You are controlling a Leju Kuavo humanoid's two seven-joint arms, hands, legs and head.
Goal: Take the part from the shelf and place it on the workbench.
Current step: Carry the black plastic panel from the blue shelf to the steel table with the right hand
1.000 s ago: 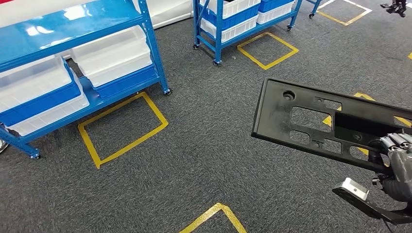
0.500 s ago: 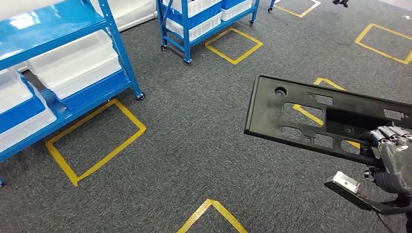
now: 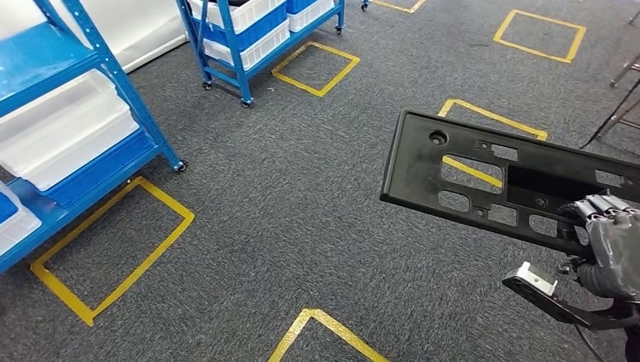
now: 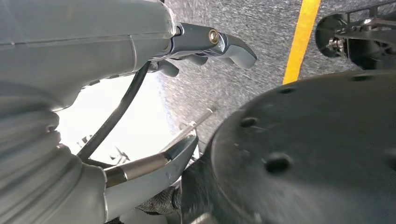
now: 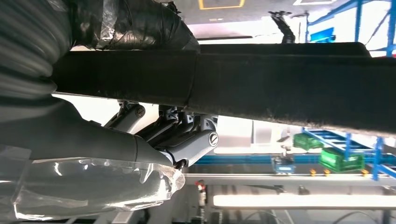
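1. The right hand (image 3: 611,253) holds the part (image 3: 483,181), a flat black plastic panel with cut-out windows, by its near long edge at the right end; the fingers (image 3: 604,207) curl over that edge. In the right wrist view the part (image 5: 280,88) runs as a dark bar clamped against the hand (image 5: 116,144).
2. The part's long axis lies roughly crosswise in front of the robot, and most of its length reaches leftward from the fingers, hanging free above the floor (image 3: 302,204) and tilted a little.
3. The left hand (image 4: 205,44) hangs low with nothing in it; its fingers look loosely bent, apart from one another. The right hand is plainly the one to do the placing.
4. The floor is dark grey carpet marked with yellow tape squares (image 3: 113,249). A blue shelf rack (image 3: 68,113) with white bins stands to the left, and a second wheeled rack (image 3: 249,38) stands farther off.
5. No counter shows, so the carrying step appears unfinished: the robot likely must turn or walk until the counter comes ahead, then lower the part flat.
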